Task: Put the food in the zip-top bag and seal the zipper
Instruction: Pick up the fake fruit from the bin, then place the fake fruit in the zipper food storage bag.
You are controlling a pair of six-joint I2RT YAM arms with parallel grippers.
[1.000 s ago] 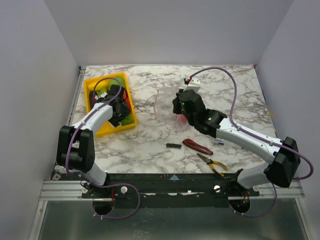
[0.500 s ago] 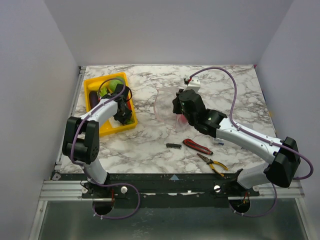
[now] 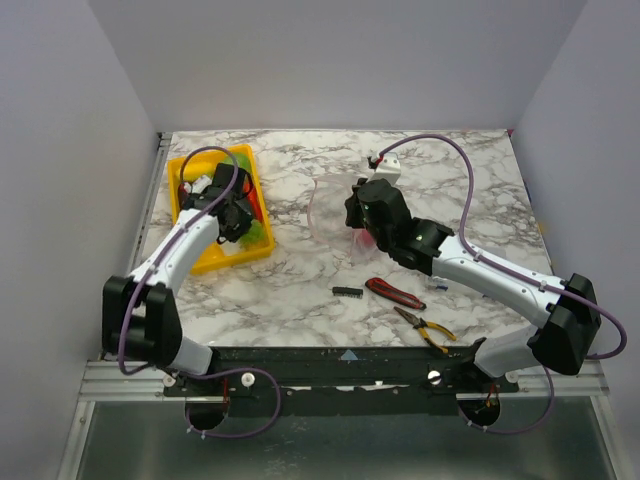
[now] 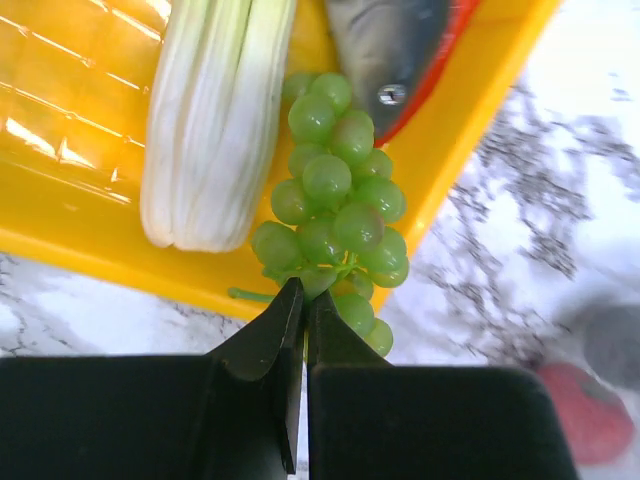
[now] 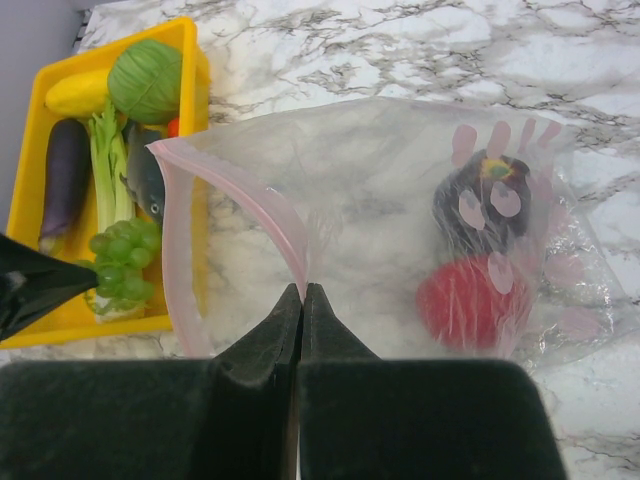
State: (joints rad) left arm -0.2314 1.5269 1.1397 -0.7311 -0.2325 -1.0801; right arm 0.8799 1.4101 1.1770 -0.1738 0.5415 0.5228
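Note:
The food sits mostly in the yellow tray [image 3: 230, 262]. My left gripper [image 4: 305, 292] is shut on the stem end of a green grape bunch [image 4: 335, 205], over the tray's near rim and beside a green-white bunch of celery. In the top view the left gripper [image 3: 238, 216] is above the tray. My right gripper [image 5: 302, 288] is shut on the pink zipper [image 5: 262, 205] and holds the mouth of the zip-top bag [image 5: 390, 190] open toward the tray. Inside the bag lie a red piece [image 5: 468, 300] and a dark purple piece [image 5: 485, 200].
The tray [image 5: 60, 330] also holds a green round piece [image 5: 147, 80], a yellow piece [image 5: 75, 92] and a purple aubergine [image 5: 65, 180]. A red-handled tool [image 3: 395, 292], yellow-handled pliers [image 3: 425, 328] and a small black part [image 3: 347, 291] lie near the front.
My left gripper has closed on the grape bunch in the tray, and the left arm has shifted over the tray. The right arm and the bag have stayed put.

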